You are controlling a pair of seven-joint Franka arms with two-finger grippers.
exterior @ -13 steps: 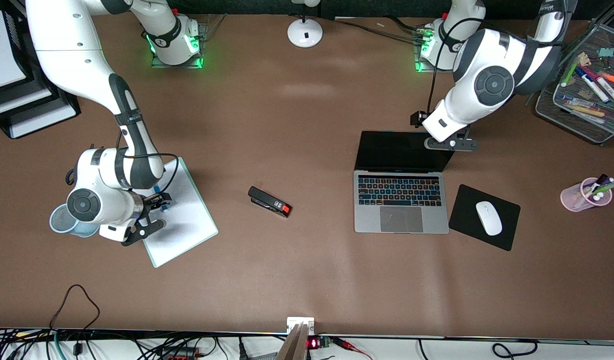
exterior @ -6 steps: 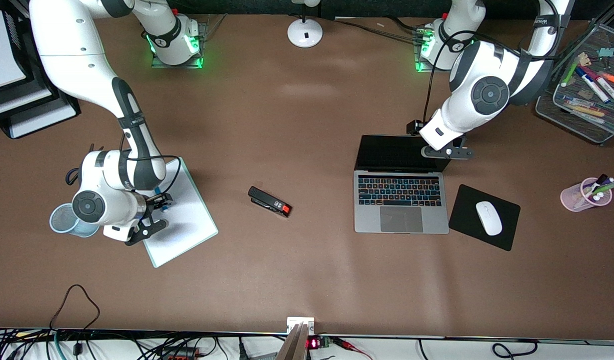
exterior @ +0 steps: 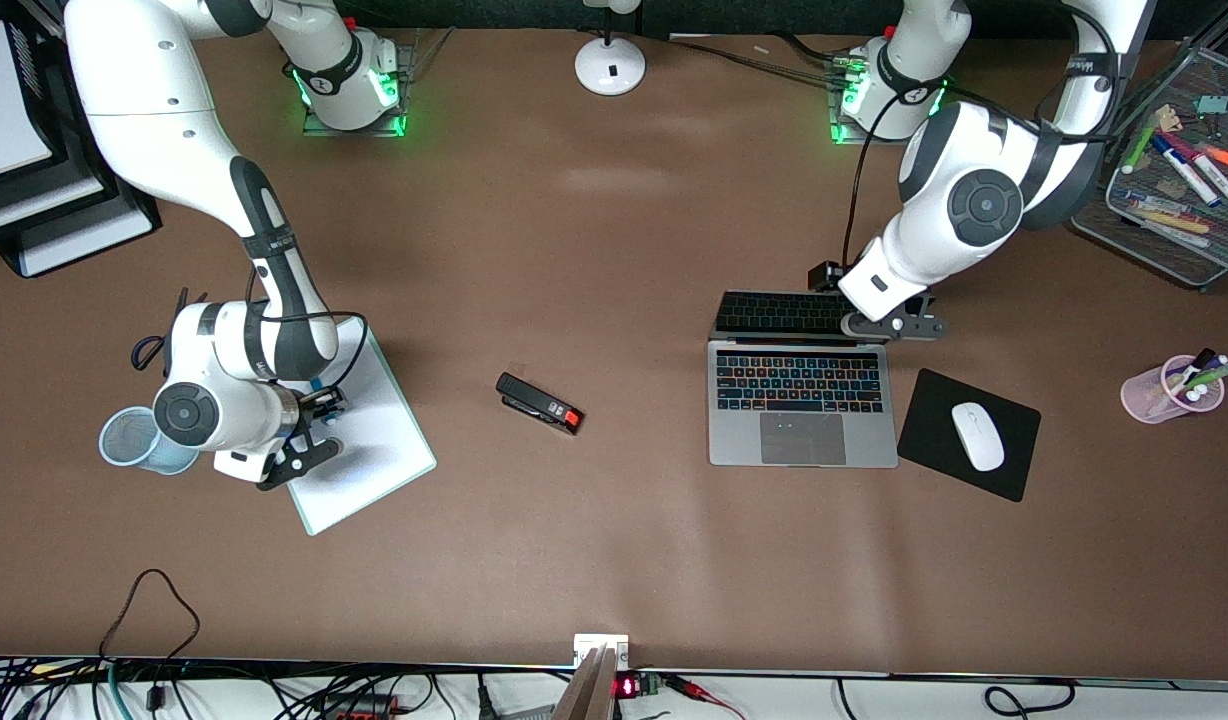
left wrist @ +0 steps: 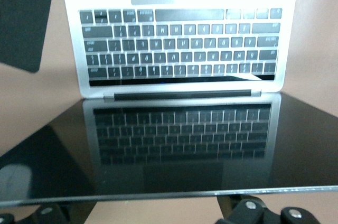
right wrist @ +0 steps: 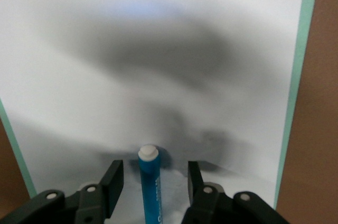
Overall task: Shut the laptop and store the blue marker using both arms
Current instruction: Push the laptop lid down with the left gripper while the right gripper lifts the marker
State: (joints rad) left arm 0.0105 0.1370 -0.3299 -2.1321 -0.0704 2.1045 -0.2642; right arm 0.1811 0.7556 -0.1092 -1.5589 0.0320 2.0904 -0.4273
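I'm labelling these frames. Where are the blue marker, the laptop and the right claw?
blue marker [right wrist: 149,182]: right wrist view, on its blue barrel.
laptop [exterior: 801,438]: front view, on the trackpad.
right claw [right wrist: 153,179]: right wrist view, midway between the fingertips.

You've got the laptop [exterior: 802,405] toward the left arm's end of the table, with the mouse [exterior: 977,436] on its pad [exterior: 929,400] just beside it and a pen cup [exterior: 1170,391] further toward that end. The stapler [exterior: 539,402] sits mid-table. At the right arm's end the marker [right wrist: 150,187] lies on the clipboard [exterior: 379,440], mesh cup [exterior: 134,440] beside it.
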